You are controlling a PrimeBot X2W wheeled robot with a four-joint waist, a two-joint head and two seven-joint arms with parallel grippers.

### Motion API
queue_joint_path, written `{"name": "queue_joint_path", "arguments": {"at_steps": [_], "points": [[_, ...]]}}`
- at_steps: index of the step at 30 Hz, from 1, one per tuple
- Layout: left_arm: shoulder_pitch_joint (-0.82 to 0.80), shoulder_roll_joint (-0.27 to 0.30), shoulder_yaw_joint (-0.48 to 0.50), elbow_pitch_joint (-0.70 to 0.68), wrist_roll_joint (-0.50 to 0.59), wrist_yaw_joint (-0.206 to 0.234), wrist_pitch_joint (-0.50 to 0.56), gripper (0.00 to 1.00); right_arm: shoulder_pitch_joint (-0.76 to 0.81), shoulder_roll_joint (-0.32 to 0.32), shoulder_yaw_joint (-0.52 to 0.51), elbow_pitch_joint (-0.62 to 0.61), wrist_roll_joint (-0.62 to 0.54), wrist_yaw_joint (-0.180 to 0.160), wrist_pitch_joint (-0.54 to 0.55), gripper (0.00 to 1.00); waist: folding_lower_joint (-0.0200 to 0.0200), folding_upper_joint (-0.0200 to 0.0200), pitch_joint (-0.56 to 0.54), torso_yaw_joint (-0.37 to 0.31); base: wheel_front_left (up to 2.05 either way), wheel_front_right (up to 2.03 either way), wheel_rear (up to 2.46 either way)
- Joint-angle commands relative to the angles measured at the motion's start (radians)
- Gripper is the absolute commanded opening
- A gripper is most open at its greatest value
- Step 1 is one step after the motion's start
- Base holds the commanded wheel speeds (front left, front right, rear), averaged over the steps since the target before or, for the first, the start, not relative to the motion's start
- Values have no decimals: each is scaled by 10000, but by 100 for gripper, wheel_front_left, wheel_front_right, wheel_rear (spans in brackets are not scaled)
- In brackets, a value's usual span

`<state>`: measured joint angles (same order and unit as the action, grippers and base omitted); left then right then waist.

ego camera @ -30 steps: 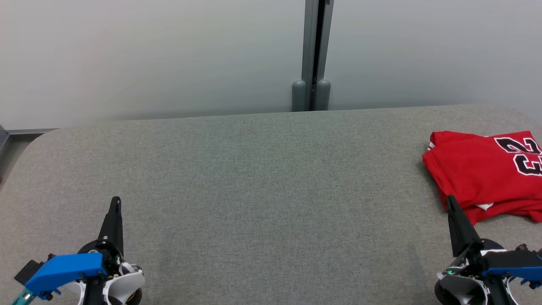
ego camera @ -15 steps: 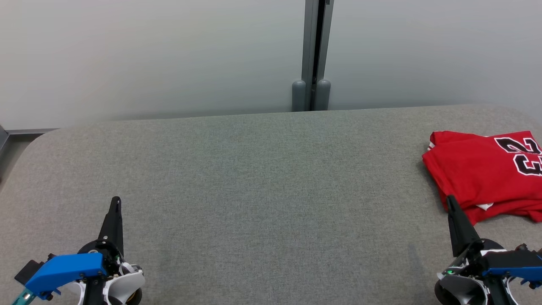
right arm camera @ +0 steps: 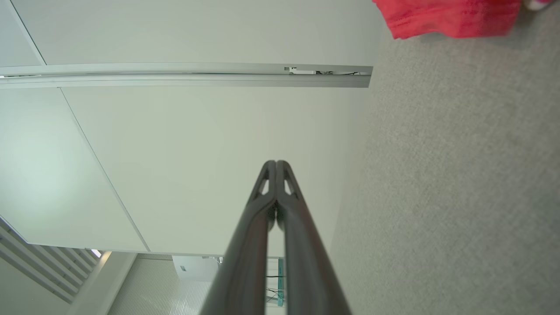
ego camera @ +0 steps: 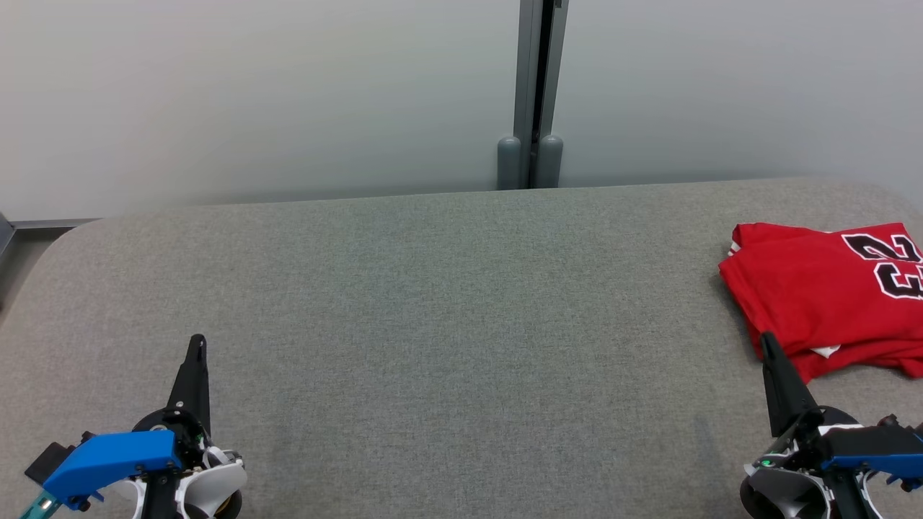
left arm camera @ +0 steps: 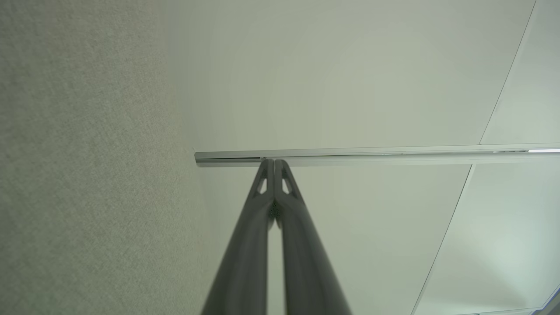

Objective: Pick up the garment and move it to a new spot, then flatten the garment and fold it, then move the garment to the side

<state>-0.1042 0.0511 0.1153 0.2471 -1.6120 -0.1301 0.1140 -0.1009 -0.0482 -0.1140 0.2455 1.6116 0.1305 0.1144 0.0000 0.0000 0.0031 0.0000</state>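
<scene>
Grey table (ego camera: 433, 324), one red garment (ego camera: 807, 288) (folded)

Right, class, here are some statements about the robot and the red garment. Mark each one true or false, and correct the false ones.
1. The red garment lies at the right end of the grey padded surface. True.
2. The right gripper grips the garment. False: its jaws are shut on nothing, and in the right wrist view the garment lies off to one side of them.
3. The left gripper has its jaws wide open. False: they are shut together, empty.
4. The garment bears black numerals edged in white. True.
5. The garment is spread out across the middle of the surface. False: it lies folded over near the right edge.
</scene>
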Motion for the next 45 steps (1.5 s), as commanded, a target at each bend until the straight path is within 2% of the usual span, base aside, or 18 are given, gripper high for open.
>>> {"name": "queue_joint_path", "arguments": {"at_steps": [1,45], "points": [[-104,-21,30,-39,-10,-44,42,0,-136,-37,-19,-31,28,4,26,0,0,0,0,0,0,0,0],[-104,-23,34,-40,-4,-44,45,0,-136,-37,-19,-31,28,4,25,0,0,0,0,0,0,0,0]]}}
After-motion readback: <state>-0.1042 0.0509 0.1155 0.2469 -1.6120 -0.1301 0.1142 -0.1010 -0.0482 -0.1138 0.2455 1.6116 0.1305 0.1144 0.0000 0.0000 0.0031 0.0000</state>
